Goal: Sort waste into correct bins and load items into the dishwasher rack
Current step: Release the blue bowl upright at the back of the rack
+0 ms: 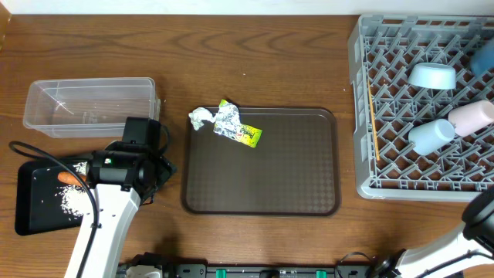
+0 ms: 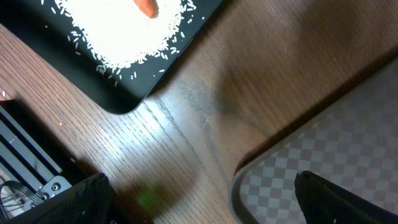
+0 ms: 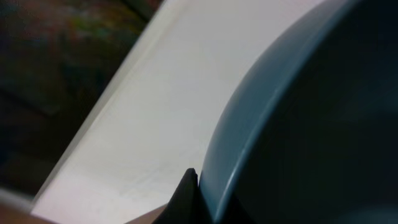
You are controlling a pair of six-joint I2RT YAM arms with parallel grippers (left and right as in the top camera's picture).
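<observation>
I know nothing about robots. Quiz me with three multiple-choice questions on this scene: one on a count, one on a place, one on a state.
1. How many cups lie in the grey rack? A one; B two; C four.
2. Where is the carrot? A in the grey rack; B in a cup; C on the black tray.
3. The left gripper is: A open, empty; B shut on the carrot; C shut on a cup.
Answers: 1 B, one bluish, one pinkish; 2 C, beside the rice; 3 A, fingers apart, nothing between.
</observation>
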